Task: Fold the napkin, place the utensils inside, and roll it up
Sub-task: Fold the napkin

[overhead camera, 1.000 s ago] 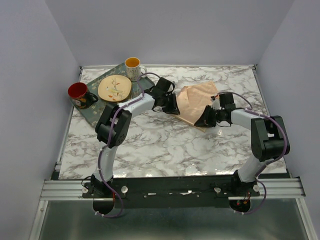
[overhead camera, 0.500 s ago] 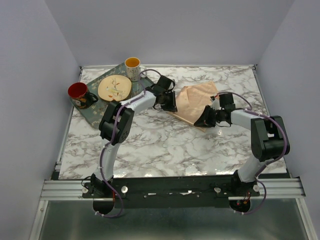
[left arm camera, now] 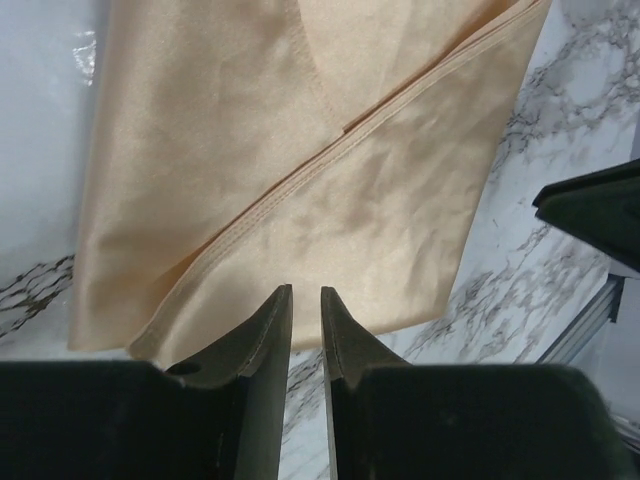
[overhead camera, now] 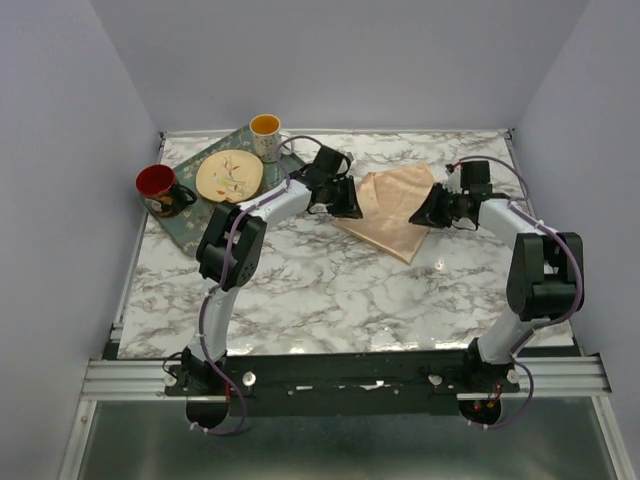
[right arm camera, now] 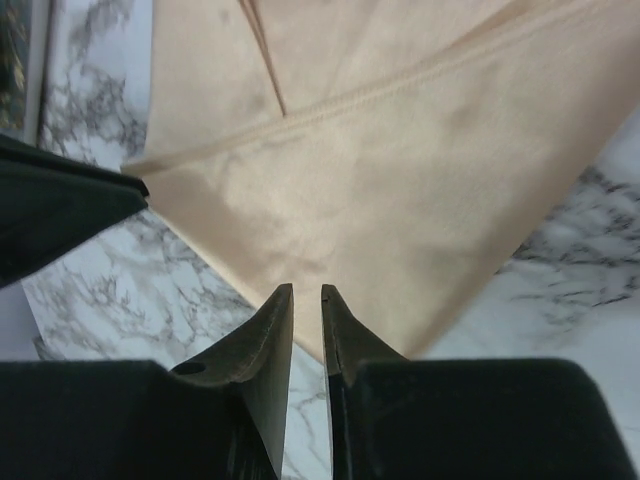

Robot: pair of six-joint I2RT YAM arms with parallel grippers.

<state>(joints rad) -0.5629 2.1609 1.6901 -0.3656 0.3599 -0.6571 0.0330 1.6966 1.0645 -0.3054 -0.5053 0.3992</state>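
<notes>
I have the napkin (overhead camera: 392, 210) lying folded and flat on the marble bench (overhead camera: 330, 290), right of centre toward the back, with its layered hems crossing on top. The bench is bare on the near side of the napkin and behind it.

The left gripper (overhead camera: 354, 199) sits at the cloth's left edge. Its fingers are nearly together with only a thin slit between them, and nothing is pinched there. The right gripper (overhead camera: 420, 214) is at the right edge and looks the same: a narrow gap, tips just over the hem, not holding anything.

Compared with a second ago, the right arm has swung back and outward. It has come off the near-right part of the cloth, so the near corner now shows and lies flat. The left gripper has shifted a little toward the back and hugs the same edge.

At the back left a green mat (overhead camera: 186, 222) carries a cream floral plate (overhead camera: 230, 176), a red mug (overhead camera: 156, 186) and a pale mug with an orange inside (overhead camera: 265, 137). From here I cannot tell what either mug holds. They are well apart from the napkin, though the plate and pale mug are near the left arm.
</notes>
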